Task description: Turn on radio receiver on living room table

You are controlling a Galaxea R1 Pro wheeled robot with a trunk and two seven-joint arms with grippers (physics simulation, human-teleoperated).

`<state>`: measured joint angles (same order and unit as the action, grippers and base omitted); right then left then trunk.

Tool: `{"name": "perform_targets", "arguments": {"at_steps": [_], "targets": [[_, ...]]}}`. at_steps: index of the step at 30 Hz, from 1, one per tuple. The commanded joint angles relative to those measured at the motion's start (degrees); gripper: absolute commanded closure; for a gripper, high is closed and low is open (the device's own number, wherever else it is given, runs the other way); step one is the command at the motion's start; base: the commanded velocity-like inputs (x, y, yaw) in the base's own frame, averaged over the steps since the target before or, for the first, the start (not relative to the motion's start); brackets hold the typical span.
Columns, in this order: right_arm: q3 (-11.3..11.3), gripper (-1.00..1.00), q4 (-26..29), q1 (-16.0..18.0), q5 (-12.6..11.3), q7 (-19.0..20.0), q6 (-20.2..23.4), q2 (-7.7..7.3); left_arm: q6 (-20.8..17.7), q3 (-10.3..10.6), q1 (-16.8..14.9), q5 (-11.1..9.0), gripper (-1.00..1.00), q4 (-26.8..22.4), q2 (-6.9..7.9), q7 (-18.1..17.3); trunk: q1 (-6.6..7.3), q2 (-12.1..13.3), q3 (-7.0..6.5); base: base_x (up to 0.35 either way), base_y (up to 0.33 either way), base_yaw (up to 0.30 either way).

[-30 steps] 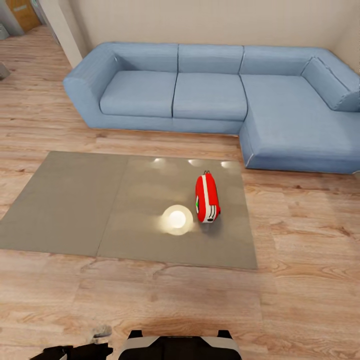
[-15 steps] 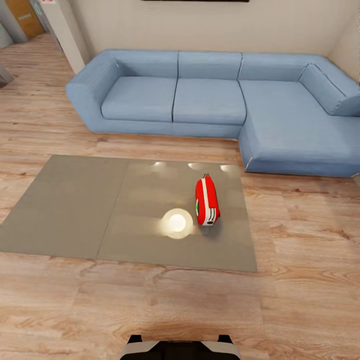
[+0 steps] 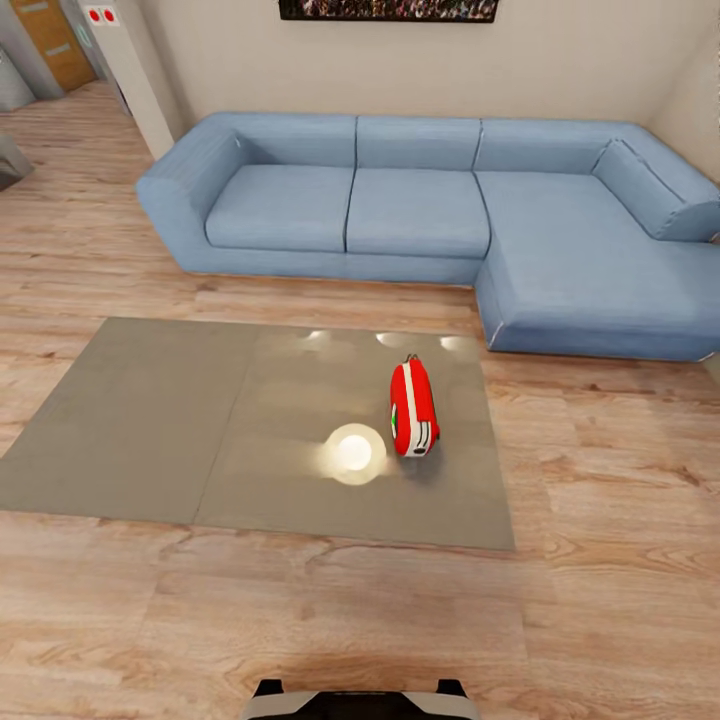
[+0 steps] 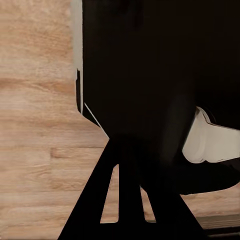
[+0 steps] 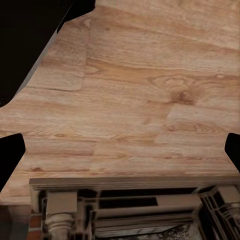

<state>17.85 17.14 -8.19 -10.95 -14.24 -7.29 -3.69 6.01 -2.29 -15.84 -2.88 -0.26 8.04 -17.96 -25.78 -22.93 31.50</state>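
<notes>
The red radio receiver (image 3: 413, 408) with white stripes stands on its edge on the right panel of the low grey table (image 3: 150, 420), with its green dot facing a bright lamp reflection (image 3: 353, 453). It is well ahead of my base (image 3: 360, 697). My right gripper (image 5: 120, 150) hangs open over bare wood floor, its dark fingertips (image 5: 10, 157) at the picture's two sides. In the left wrist view my own dark body (image 4: 150, 75) blocks most of the picture, and the left fingers cannot be told apart from it.
A blue L-shaped sofa (image 3: 420, 200) runs behind the table and wraps round on the right. A crowd picture (image 3: 388, 8) hangs on the beige wall. Plank floor (image 3: 300, 620) lies between me and the table. A carved wooden furniture piece (image 5: 135, 210) is near the right gripper.
The head camera has tilted up: the wall picture has come into view. The dark arm part at the lower left a second ago is gone. The radio has not moved on the table.
</notes>
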Motion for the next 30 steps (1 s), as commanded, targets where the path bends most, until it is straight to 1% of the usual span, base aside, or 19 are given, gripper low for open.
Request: {"name": "perform_targets", "arguments": {"at_steps": [1, 9, 18, 30], "targets": [[0.0, -1.0, 0.0, 0.0, 0.0, 0.0, 0.0, 0.04, 0.0, 0.0, 0.0, 0.0, 1.0, 0.0, 0.02, 0.1, 0.0, 0.0, -0.09, 0.0, 0.0, 0.0], [0.0, -1.0, 0.0, 0.0, 0.0, 0.0, 0.0, 0.16, 0.1, 0.0, 0.0, 0.2, 1.0, -0.1, -0.05, 0.1, 0.0, 0.0, -0.83, 0.0, 0.0, 0.0], [0.0, -1.0, 0.0, 0.0, 0.0, 0.0, 0.0, 0.17, 0.3, -0.2, 0.0, 0.1, 1.0, -0.2, -0.53, 0.1, 0.0, 0.0, -1.65, 0.0, 0.0, 0.0], [0.0, -1.0, 0.0, 0.0, 0.0, 0.0, 0.0, 0.17, 0.3, -0.2, 0.0, 0.2, 1.0, -0.2, -0.58, 0.1, 0.0, 0.0, -2.75, 0.0, 0.0, 0.0]]}}
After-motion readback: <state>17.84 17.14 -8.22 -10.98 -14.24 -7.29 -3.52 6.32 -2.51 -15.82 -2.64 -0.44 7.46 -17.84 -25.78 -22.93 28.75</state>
